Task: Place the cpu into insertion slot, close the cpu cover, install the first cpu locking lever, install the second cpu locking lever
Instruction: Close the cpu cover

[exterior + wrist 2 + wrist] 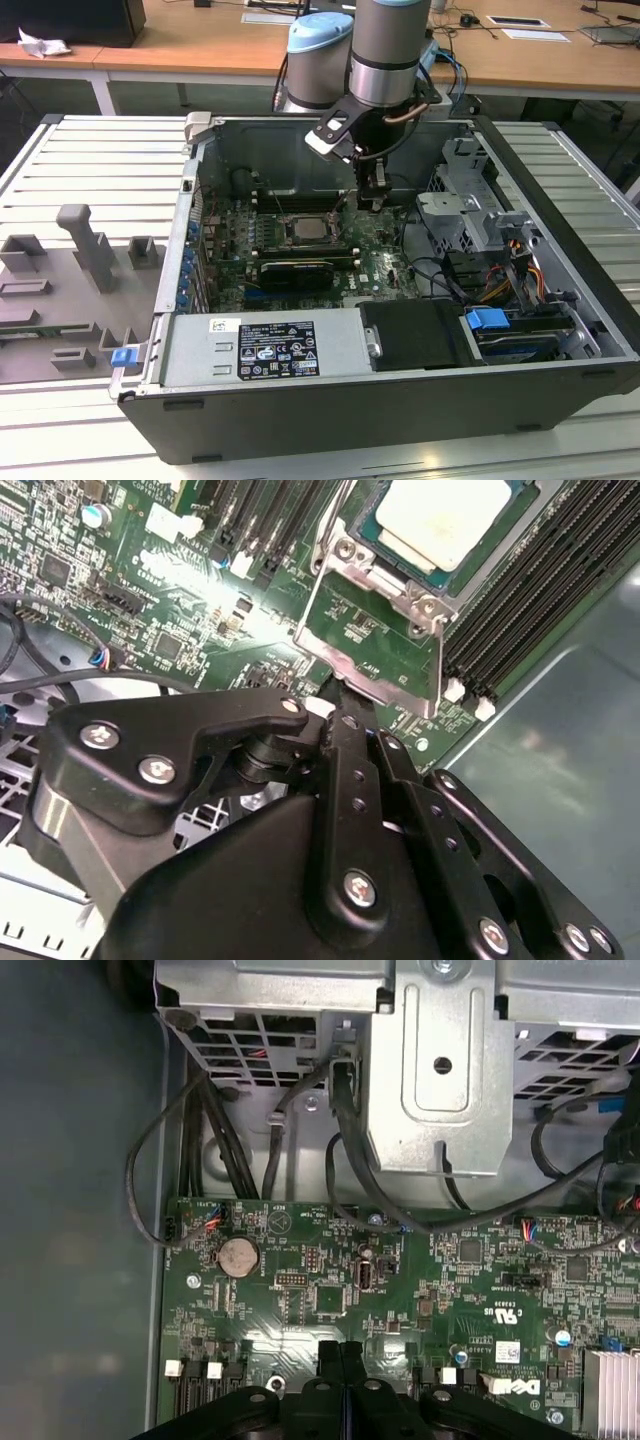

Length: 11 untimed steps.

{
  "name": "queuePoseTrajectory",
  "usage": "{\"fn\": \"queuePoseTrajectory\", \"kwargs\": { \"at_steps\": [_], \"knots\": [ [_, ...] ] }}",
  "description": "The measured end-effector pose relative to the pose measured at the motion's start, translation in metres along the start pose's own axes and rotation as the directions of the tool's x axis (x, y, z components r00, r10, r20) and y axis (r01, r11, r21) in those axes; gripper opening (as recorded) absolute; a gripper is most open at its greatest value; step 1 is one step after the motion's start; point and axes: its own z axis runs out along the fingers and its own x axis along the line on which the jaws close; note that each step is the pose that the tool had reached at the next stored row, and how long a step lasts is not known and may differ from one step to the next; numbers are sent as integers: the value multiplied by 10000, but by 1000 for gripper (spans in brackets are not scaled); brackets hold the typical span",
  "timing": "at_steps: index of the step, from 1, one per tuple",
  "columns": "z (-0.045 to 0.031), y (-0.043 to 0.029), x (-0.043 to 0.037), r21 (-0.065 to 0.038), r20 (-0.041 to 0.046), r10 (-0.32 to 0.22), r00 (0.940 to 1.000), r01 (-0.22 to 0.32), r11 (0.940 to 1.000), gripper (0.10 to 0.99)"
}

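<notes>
The arm is reaching down into the open PC case (560, 200), w/ the gripper (372, 205) hanging over the mobo (385, 265), just to the exterior view's right of the socket. The cpu (305, 230) is sitting in the insertion slot (385, 575). In the second wrist view its pale metal top (440, 515) is lying flat inside the silver rim, partly cut off by the frame edge.

The cpu cover (365, 675) is standing swung open, away from the chip, w/ green board showing through its window. The gripper's tips (335, 695) are sitting right at the cover's free edge. In the first wrist view the two fingers (330, 1355) are pressing together w/ no gap. They're not pinching the thin plate; whether they're touching it, can't tell.

A thin lever rod (330, 525) is running along one side of the socket, w/ its far end cut off. Black memory slots (520, 590) are lying beside it.

Writing: a black label (275, 348) w/ print and approval marks is sitting on the PSU shroud (340, 335), and I'm leaving it unread. White silkscreen marks are dotting the mobo near the coin cell (238, 1255). There's fine print on the cover's rail too.

The drive cage (430, 1070) is hiding the upper ends of the black cables (230, 1150), and a finned heatsink (612, 1385) is running out of frame. Grey fixture blocks (85, 240) are sitting on the table at the exterior view's left.
</notes>
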Motion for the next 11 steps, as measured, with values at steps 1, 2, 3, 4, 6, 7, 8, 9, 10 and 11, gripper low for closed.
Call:
{"fn": "queuePoseTrajectory", "kwargs": {
  "at_steps": [1,2,3,4,6,7,8,9,10,11],
  "knots": [
    [0,-7,1,0,0,0,10000,0,10000,106],
    [-1,-14,1,0,0,1,10000,-1,10000,106],
    [-1,-20,1,0,0,1,10000,-1,10000,106],
    [-1,-24,1,0,0,1,10000,-1,10000,106],
    [-2,-44,2,0,0,1,10000,-1,10000,106],
    [-2,-57,3,0,0,1,10000,-1,10000,106],
    [-3,-63,3,0,0,1,10000,-1,10000,106],
    [-3,-67,3,0,0,1,10000,-1,10000,106],
    [-3,-71,3,0,0,1,10000,-1,10000,106],
    [-3,-75,3,0,0,1,10000,-1,10000,106]
  ]
}}
